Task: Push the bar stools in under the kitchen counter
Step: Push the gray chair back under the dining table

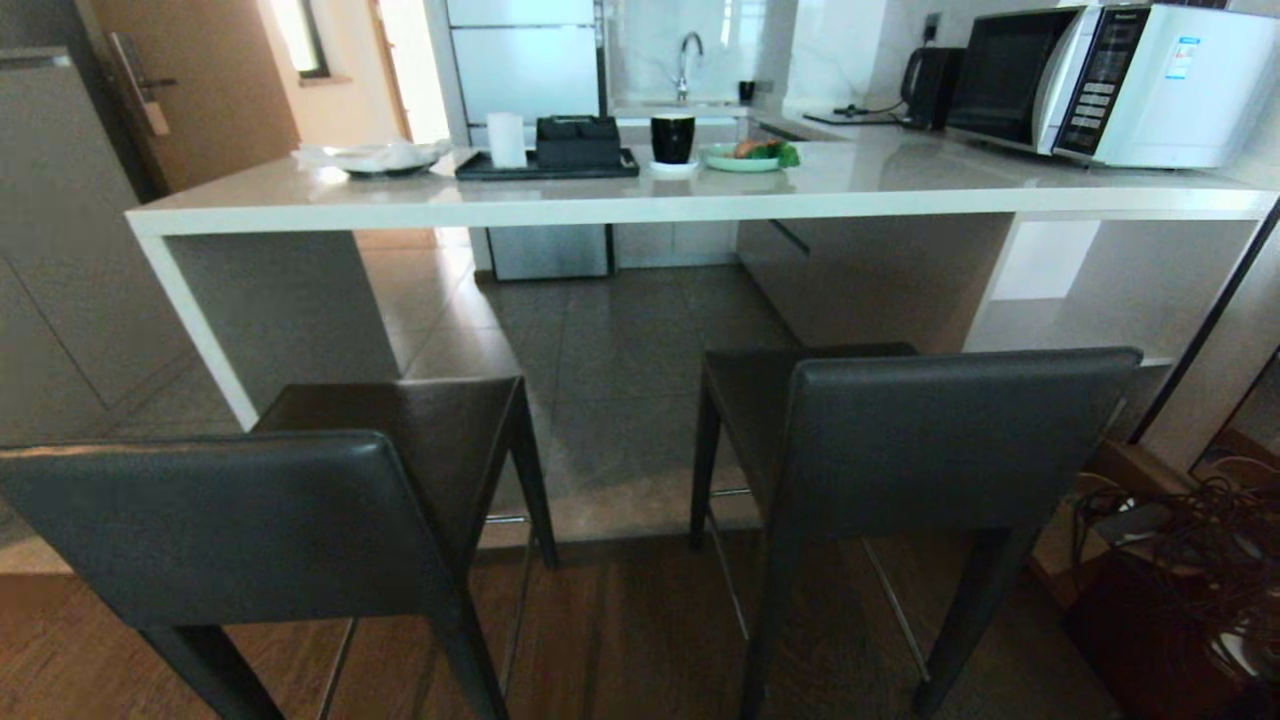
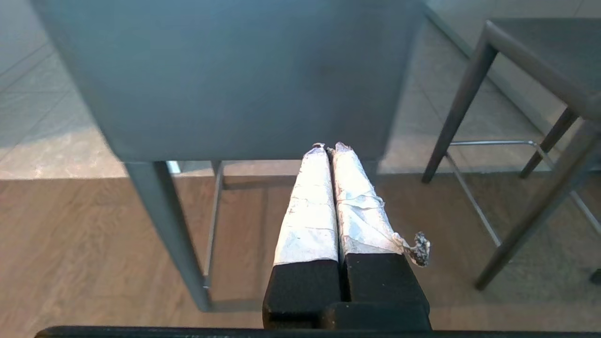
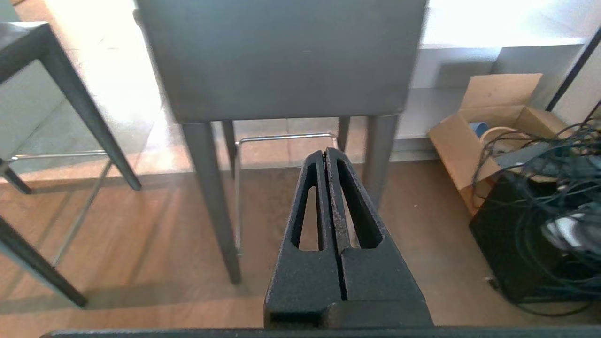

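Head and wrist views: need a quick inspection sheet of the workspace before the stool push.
Surface: kitchen counter, glossy pale top with a thick white edge; open space beneath.
Job's things: left bar stool and right bar stool both stand out from the counter, backrests toward the robot, not yet pushed in.
Clutter: on the counter a black tray with a white cup, a black mug, a green plate and a microwave.
Grippers: left pincer shut, behind the left stool's backrest; right pincer shut, behind the right stool.
Cables: tangled cables on the floor, right of the right stool.
Surroundings: cardboard box beside the cables; wood floor near, tiles beyond.
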